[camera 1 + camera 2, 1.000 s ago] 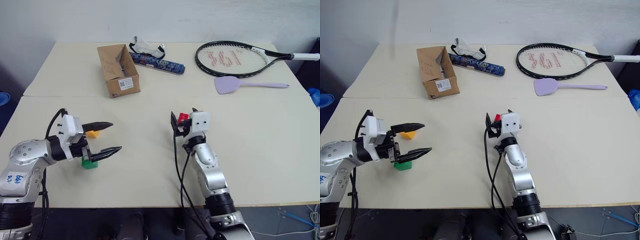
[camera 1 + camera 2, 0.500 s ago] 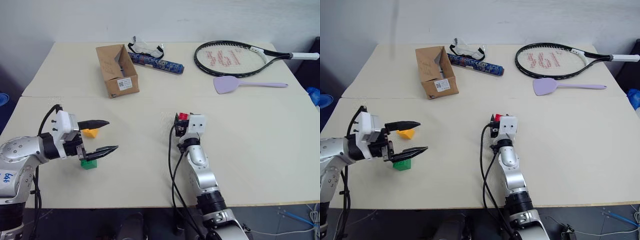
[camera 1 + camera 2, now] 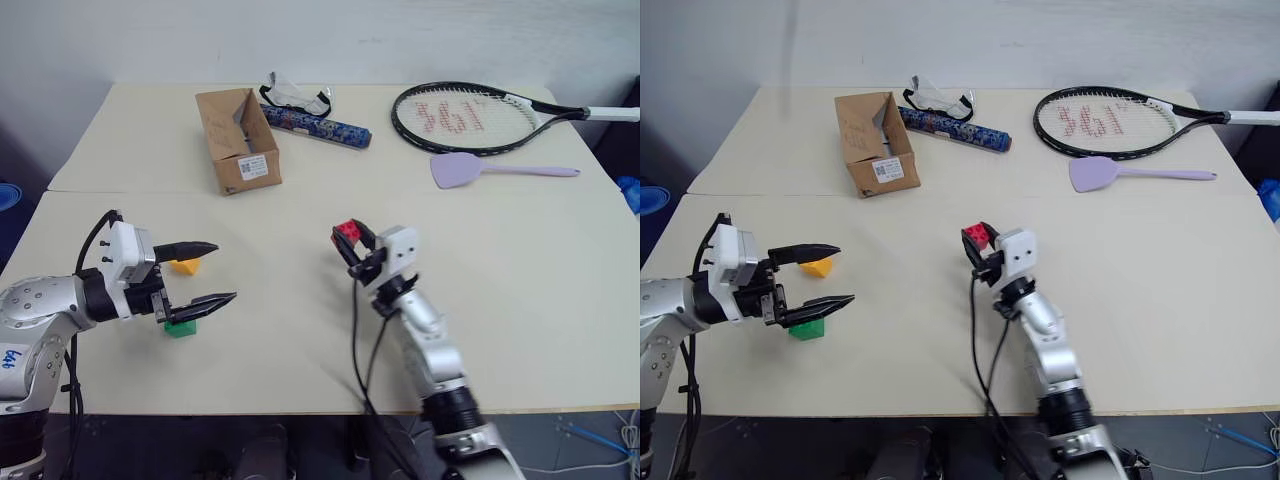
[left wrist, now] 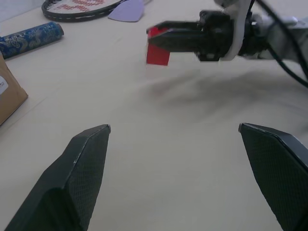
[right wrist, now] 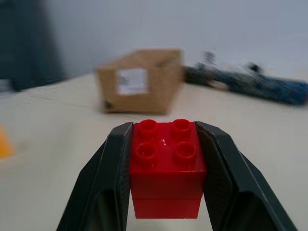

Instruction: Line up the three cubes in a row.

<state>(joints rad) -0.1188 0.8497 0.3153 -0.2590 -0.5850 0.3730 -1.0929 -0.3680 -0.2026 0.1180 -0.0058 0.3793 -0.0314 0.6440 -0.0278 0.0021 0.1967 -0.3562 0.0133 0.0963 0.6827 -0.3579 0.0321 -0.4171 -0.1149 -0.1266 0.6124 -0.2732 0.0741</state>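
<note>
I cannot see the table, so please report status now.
Right gripper shut on red cube, lifted off table. Left gripper open, empty, near orange-yellow cube and green cube. Path between clear.

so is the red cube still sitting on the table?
No, the right gripper is shut on the red cube, and the left wrist view shows it held above the table with a gap beneath.
</note>
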